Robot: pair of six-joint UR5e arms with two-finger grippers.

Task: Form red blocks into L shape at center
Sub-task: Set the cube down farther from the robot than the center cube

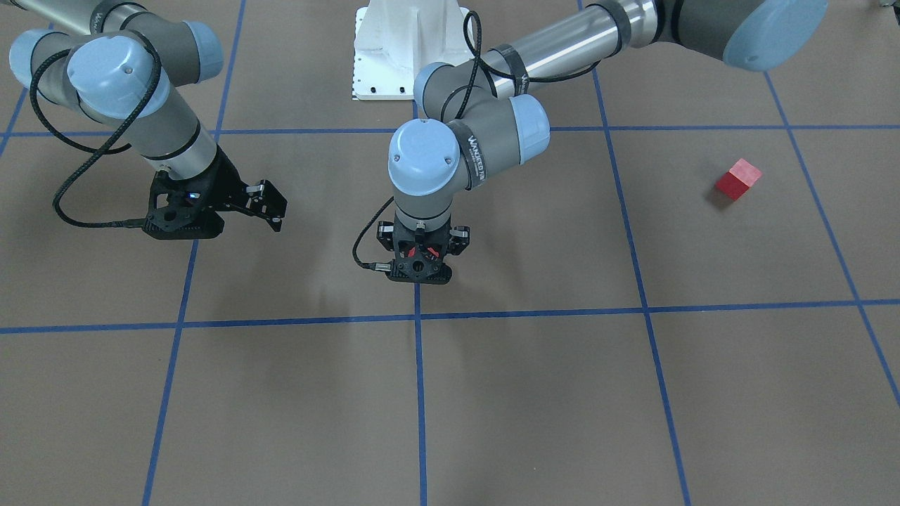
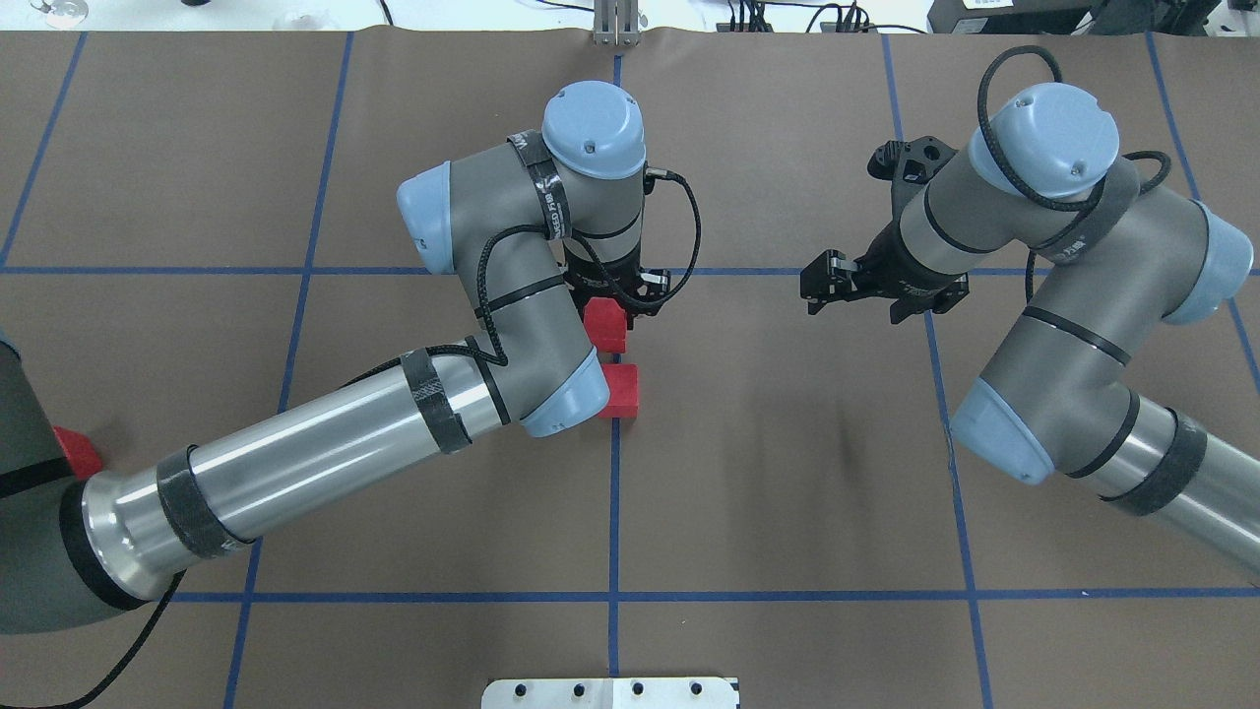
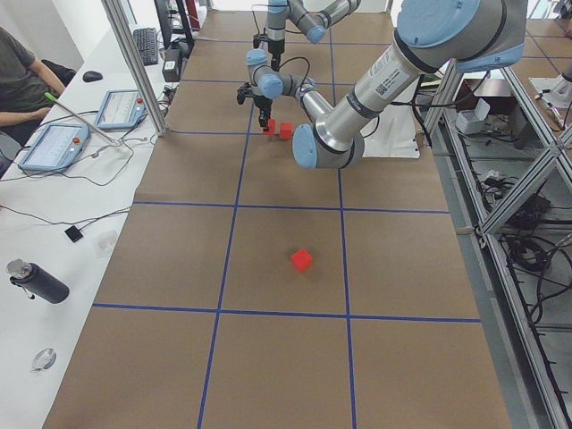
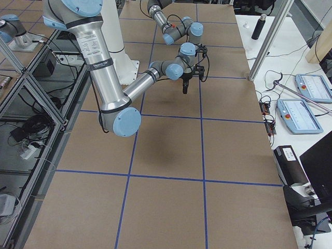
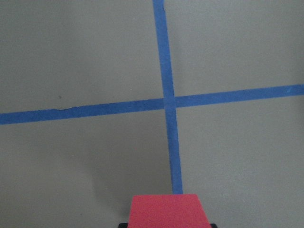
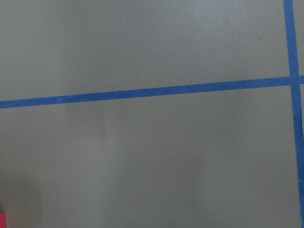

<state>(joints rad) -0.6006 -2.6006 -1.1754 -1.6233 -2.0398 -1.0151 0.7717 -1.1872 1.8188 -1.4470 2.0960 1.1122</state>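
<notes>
I see the big brown table [image 1: 534, 407] first, with thin blue tape lines [image 1: 422, 393] that cut it into squares. The white base [image 1: 401, 56] stands at the robot's edge of the table.

The left arm [image 2: 325, 463] is long and reaches from the left end to the middle of the table. The right arm [image 2: 1063, 325] is bent and hangs over the right half.

The left gripper [image 1: 420, 258] points straight down near the spot where two blue lines cross in the middle. Its fingers press on both sides of the first red block [image 2: 602, 325]. I can see the block low in my left wrist view, with dark finger tips at its sides. The right gripper [image 1: 274, 207] tilts toward the middle. Its fingers are spread apart and nothing is between them.

The second red block [image 2: 620, 391] sits on the table just beside the first one, on the robot's side of it, over a blue line. I cannot tell if the two touch. The third red block [image 1: 738, 178] sits alone, well apart from them, toward the left end of the table.
</notes>
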